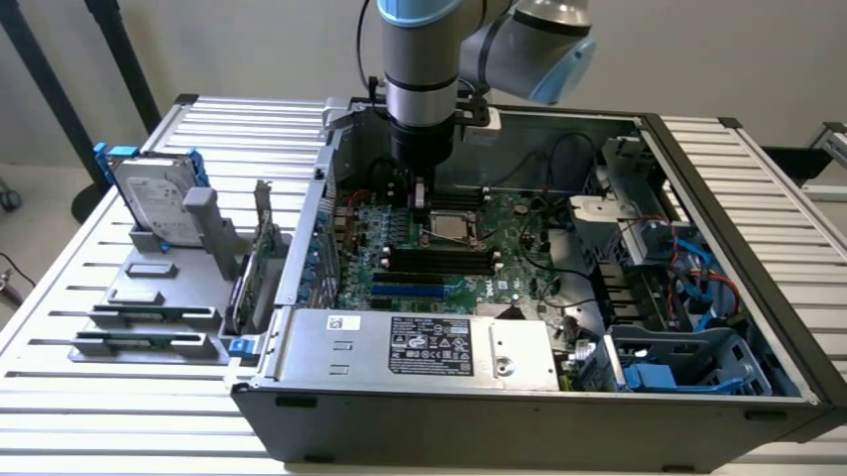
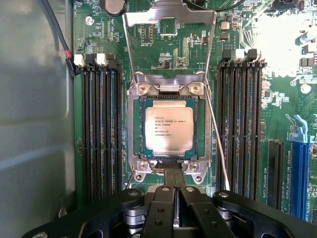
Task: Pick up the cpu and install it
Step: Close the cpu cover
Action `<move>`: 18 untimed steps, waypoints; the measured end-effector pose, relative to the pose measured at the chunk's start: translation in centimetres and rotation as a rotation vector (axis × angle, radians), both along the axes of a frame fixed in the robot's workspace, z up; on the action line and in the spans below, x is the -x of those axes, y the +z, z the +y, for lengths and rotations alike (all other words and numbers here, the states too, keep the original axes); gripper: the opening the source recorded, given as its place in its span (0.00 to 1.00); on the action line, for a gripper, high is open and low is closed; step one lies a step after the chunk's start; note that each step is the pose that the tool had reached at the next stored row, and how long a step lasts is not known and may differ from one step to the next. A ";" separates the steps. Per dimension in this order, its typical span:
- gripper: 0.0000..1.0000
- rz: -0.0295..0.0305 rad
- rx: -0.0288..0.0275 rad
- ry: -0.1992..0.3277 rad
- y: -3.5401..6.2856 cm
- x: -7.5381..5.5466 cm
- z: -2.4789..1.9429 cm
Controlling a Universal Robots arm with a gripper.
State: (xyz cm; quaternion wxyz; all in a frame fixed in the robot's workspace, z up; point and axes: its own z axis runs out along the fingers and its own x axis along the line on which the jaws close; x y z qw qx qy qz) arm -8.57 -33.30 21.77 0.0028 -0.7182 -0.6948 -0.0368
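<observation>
The cpu point(image 2: 168, 128), a small square chip with a silver-grey printed top, lies flat in its socket on the green motherboard point(image 2: 287, 74). In the exterior view the cpu point(image 1: 447, 233) sits mid-board inside the open computer case. The socket's metal load plate point(image 2: 168, 29) is swung up and open, and a thin lever point(image 2: 218, 144) runs along one side. My gripper point(image 2: 173, 174) hangs just above the socket's edge, beside the chip. Its two black fingers point(image 2: 162, 198) are pressed together with nothing between them. Seen from outside, the gripper point(image 1: 421, 206) points straight down into the case.
Black memory slots point(image 2: 101, 129) flank the socket on both sides, and a blue expansion slot point(image 2: 302, 163) lies further out. A power supply point(image 1: 423, 347) fills the front left of the case. On the exterior view's left, a hard drive with blue rails point(image 1: 157, 203) stands on a grey holder point(image 1: 146, 317).
</observation>
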 end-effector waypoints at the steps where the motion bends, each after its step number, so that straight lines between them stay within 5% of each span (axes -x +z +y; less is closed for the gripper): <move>1: 0.11 0.0000 0.0000 0.000 0.00 0.0 0.00; 5: 0.11 0.0003 0.0002 0.000 0.01 -0.3 0.00; 10: 0.11 0.0028 -0.0003 0.001 0.41 -2.6 -0.01; 18: 0.11 0.0118 -0.0047 0.002 3.19 -6.2 0.00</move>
